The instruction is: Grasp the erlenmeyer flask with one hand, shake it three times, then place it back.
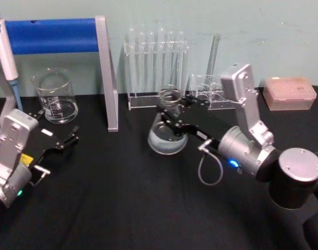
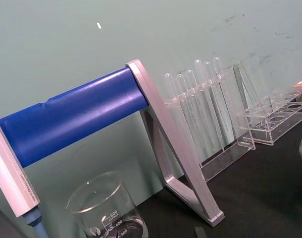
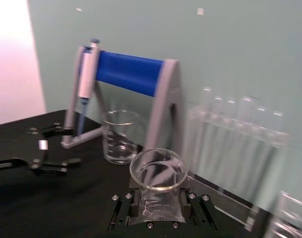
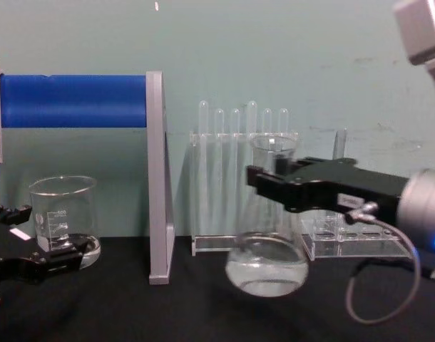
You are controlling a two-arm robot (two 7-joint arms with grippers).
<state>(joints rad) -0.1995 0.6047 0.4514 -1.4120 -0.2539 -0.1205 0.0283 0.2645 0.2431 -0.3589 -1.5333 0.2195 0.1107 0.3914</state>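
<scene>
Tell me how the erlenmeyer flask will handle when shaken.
Clear glass, so the erlenmeyer flask is probably stiff, fragile and slippery where the right gripper clamps its narrow neck. The shallow liquid likely keeps it bottom-heavy and may slosh. The left gripper sits idle, left.

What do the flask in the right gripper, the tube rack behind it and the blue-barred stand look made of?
Erlenmeyer flask: clear glossy glass, by its see-through wall and sharp highlights. Test tube rack: probably clear acrylic, flat transparent panels with bright edges. Stand: matte grey legs, likely aluminium; smooth blue bar, perhaps plastic or painted.
</scene>
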